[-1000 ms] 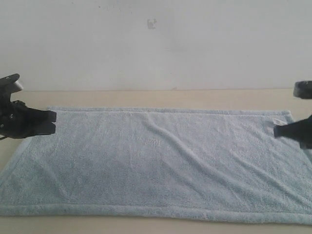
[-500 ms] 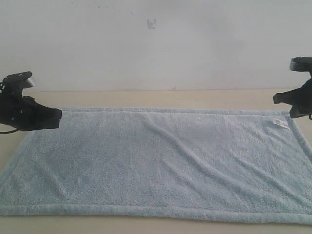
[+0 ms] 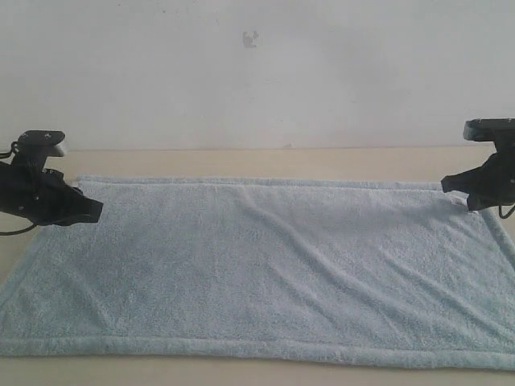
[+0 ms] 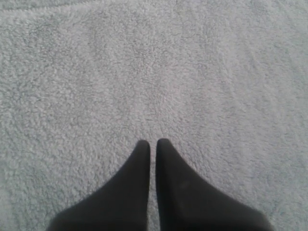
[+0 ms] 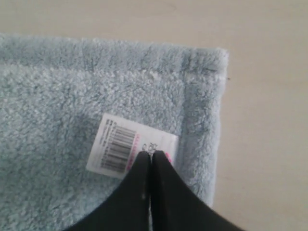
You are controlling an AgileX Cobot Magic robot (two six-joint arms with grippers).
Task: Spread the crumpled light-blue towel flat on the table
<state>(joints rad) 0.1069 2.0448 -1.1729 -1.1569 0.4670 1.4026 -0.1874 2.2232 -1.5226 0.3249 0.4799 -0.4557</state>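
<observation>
The pale-blue towel lies spread out over the beige table, with soft ridges running across its middle. My left gripper hovers shut over the towel's far left corner, nothing held; in the left wrist view its tips stand over bare terry cloth. My right gripper hangs shut above the far right corner. The right wrist view shows its tips over the white barcode label near the hemmed corner of the towel, holding nothing.
A white wall rises right behind the table. Bare tabletop shows beyond the towel's right edge. The towel's near hem runs close to the table's front edge.
Both grippers have come down toward the towel. The right one moved down and inward over the label corner; the left one sank and shifted slightly. The towel lies as before.
</observation>
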